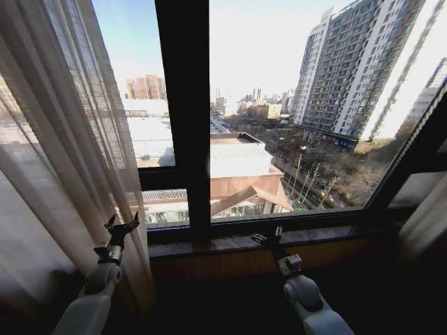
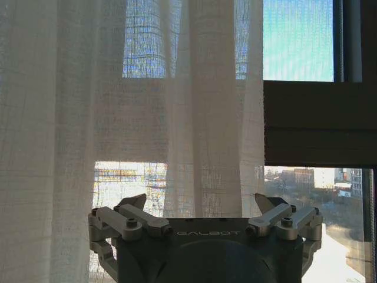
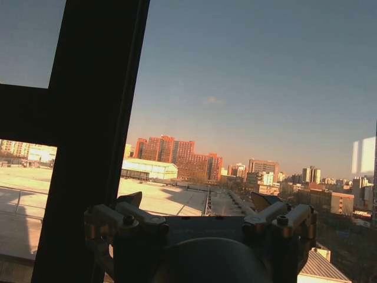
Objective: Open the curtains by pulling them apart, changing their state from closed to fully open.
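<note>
A dark-framed glass window (image 1: 183, 105) above a brown stone sill (image 1: 230, 243) overlooks a tall grey apartment tower (image 1: 356, 66) and low flat-roofed buildings (image 1: 241, 159).

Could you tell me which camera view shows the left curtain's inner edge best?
The left wrist view: the curtain hangs right ahead of the open left gripper. The head view shows it gathered at the left; the right wrist view faces bare window frame.

L gripper (image 1: 122, 227), R gripper (image 1: 267, 235) raised, fingers spread.
</note>
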Available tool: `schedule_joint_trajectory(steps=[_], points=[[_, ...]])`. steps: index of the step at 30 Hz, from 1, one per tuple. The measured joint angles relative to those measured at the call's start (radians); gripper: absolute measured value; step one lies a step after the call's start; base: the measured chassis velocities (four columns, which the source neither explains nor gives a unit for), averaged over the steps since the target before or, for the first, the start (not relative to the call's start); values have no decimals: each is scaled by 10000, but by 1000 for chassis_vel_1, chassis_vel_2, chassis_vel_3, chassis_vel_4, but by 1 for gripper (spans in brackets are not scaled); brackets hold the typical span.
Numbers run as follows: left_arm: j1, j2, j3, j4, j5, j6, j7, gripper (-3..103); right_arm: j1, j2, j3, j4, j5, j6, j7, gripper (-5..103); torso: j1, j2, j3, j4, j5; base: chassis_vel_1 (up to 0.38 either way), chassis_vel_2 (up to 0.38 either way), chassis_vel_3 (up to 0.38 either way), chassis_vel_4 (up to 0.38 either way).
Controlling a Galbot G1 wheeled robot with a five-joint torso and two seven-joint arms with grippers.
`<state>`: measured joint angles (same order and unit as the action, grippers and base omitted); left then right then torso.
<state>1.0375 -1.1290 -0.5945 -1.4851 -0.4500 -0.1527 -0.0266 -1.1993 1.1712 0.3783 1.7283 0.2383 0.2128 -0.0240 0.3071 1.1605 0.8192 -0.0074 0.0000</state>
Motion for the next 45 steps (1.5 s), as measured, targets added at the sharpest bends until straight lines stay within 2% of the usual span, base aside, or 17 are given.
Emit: schedule_joint_trajectory(steps=[7,19,20,22,24,28,30,32,33,36,38,39,42,45], points=[[-409,-326,677,381,210,-65,84,100,0,0,0,0,0,0,0,100,0,0,0,-2,0,0,0,0,0],[-1363,-302,1158,1479,331,-132,211,100,0,0,0,0,0,0,0,100,0,0,0,-1,0,0,0,0,0],[-1413,-316,1169,1537,333,-132,268,102,0,0,0,0,0,0,0,100,-1,0,-1,-2,0,0,0,0,0],[-1580,-350,1181,1725,340,-153,481,93,0,0,1,0,0,0,0,100,-3,0,-1,-2,0,0,0,0,0],[-1612,-353,1183,1772,340,-190,524,93,0,0,1,0,0,0,0,100,-2,0,0,-2,0,0,0,0,0],[-1775,-350,1186,2016,312,-324,588,72,0,0,0,0,0,0,0,100,-2,0,-1,-1,0,0,0,0,0],[-1789,-349,1185,2041,304,-341,588,72,0,0,1,0,0,0,0,100,-2,0,0,-1,0,0,0,0,0],[-1825,-334,1149,2108,245,-379,588,61,0,0,0,0,0,0,0,100,-2,0,-1,-1,0,0,0,0,0],[-1825,-334,1149,2108,245,-379,588,61,0,0,0,0,0,0,0,100,-2,0,-1,-1,0,0,0,0,0],[-1862,-284,1092,2170,156,-412,600,44,0,0,0,0,0,0,0,100,-2,0,-1,-1,0,0,0,0,0],[-1866,-277,1086,2176,148,-415,606,44,0,0,0,0,0,0,0,100,-2,0,-1,-1,0,0,0,0,0],[-1884,-249,1063,2203,114,-422,624,34,0,0,0,0,0,0,0,100,-2,0,-1,-1,0,0,0,0,0],[-1898,-212,1046,2226,58,-426,638,28,0,1,0,0,0,0,0,100,-2,0,-1,-1,-1,0,0,0,0],[-1927,-176,1025,2284,20,-440,662,12,0,0,1,0,0,0,0,100,-2,0,-1,-1,-1,0,0,0,0]])
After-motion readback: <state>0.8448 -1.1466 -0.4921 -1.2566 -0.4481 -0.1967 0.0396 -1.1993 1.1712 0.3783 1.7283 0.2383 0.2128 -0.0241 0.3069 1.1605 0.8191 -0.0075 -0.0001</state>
